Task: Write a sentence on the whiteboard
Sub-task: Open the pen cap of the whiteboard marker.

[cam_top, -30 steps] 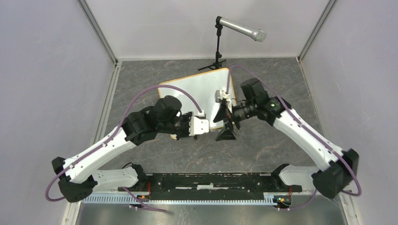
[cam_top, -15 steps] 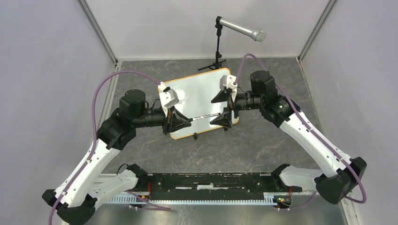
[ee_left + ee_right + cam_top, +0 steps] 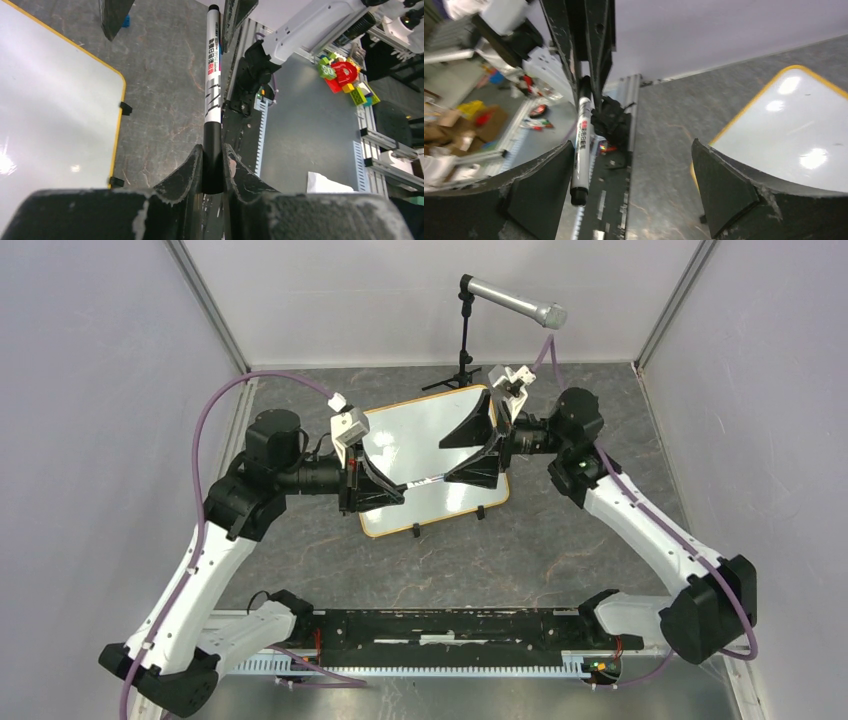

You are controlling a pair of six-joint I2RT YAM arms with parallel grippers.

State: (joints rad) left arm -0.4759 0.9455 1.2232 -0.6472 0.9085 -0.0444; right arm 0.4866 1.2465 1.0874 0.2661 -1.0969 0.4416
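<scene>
The whiteboard (image 3: 415, 440), white with an orange rim and two black clip feet, lies flat mid-table. It also shows in the left wrist view (image 3: 50, 100) and the right wrist view (image 3: 794, 125). It is blank and no sentence shows on it. My left gripper (image 3: 385, 490) is shut on the black end of a white marker (image 3: 425, 482) and holds it level above the board's near part. The grip shows in the left wrist view (image 3: 212, 165), with the marker (image 3: 213, 85) pointing away. My right gripper (image 3: 478, 448) is wide open, and the marker's far end (image 3: 581, 140) lies beside one finger (image 3: 539, 190).
A microphone (image 3: 510, 302) on a black stand (image 3: 463, 350) rises behind the board. Grey walls close in the left, back and right sides. A black rail (image 3: 440, 625) runs along the near edge between the arm bases.
My left arm moved up and now holds the marker up over the board. My right gripper closed slightly and moved up, staying round the marker's far end.
</scene>
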